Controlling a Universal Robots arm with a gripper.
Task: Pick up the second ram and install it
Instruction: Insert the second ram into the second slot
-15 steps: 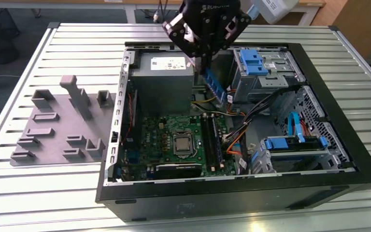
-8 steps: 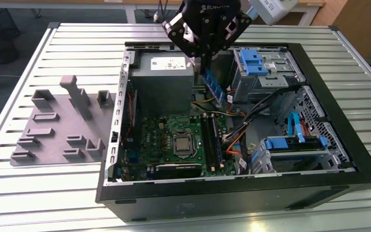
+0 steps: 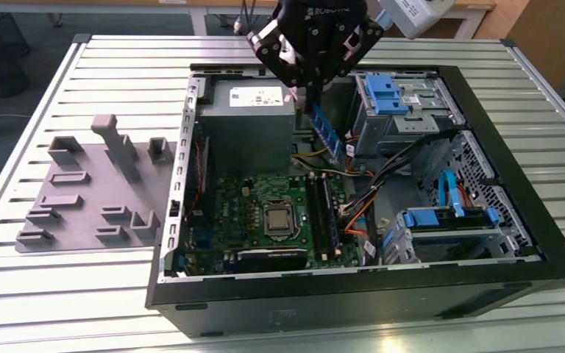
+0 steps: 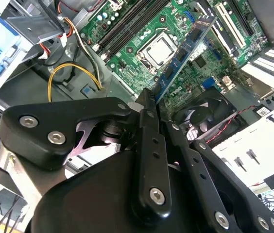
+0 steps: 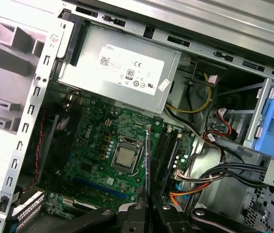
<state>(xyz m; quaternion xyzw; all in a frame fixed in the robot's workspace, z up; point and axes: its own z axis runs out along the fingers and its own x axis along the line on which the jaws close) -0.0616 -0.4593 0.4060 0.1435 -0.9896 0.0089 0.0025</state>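
My gripper (image 3: 305, 97) hangs over the open black computer case (image 3: 361, 294), shut on the upper end of the second ram (image 3: 324, 132), a thin blue stick that slants down from the fingers. The stick is in the air above the green motherboard (image 3: 248, 198), over its long black slot rails (image 3: 324, 213) beside the processor (image 3: 277, 218). In the second wrist view the ram (image 4: 185, 48) reaches out from the fingers (image 4: 146, 111) over the board. The first wrist view has the ram (image 5: 147, 160) edge-on, next to the slot rails (image 5: 168, 150).
A grey power supply (image 3: 248, 118) sits just beside the gripper in the case. Blue drive cages (image 3: 393, 95) and bundled cables (image 3: 400, 169) fill the exterior view's right side. A grey fixture block (image 3: 86, 191) lies on the slatted table at the left. A case fan (image 4: 210, 114) borders the board.
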